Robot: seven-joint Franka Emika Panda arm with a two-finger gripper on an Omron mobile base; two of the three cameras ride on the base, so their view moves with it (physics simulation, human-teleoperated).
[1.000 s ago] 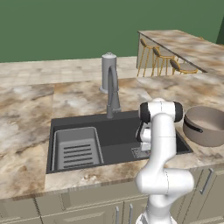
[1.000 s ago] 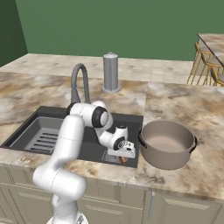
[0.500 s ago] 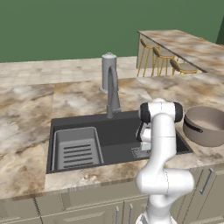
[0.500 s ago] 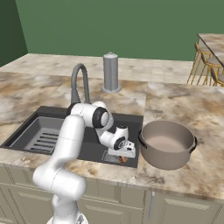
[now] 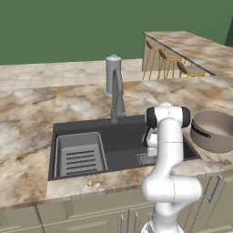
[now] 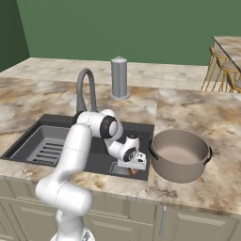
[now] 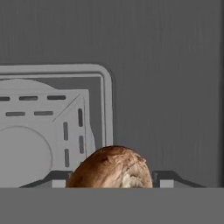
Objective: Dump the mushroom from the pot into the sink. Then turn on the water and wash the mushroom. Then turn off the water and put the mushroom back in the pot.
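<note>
The mushroom (image 7: pixel 111 168), a brown rounded lump, lies on the dark floor of the sink (image 7: pixel 166 65) beside the square drain grate (image 7: pixel 43 127). My gripper (image 7: pixel 111 180) straddles it, and both fingertips (image 7: pixel 57 179) rest against its sides. In the right base view the gripper (image 6: pixel 132 169) reaches down into the sink's front right corner, with the mushroom (image 6: pixel 133 172) a small orange speck under it. The grey-brown pot (image 6: pixel 181 155) stands upright on the counter just right of the sink (image 6: pixel 56 123). No water runs from the arched faucet (image 6: pixel 84 89).
A grey ribbed tray (image 5: pixel 79 152) fills the sink's left half. A grey cylinder with a domed top (image 5: pixel 113 73) stands behind the faucet (image 5: pixel 117 95). The pot (image 5: pixel 214 132) is close to the arm's elbow. A bar counter with stools (image 5: pixel 168 61) lies far right.
The fingers have closed in from wide open onto the mushroom's sides. The arm and the base have stayed where they were.
</note>
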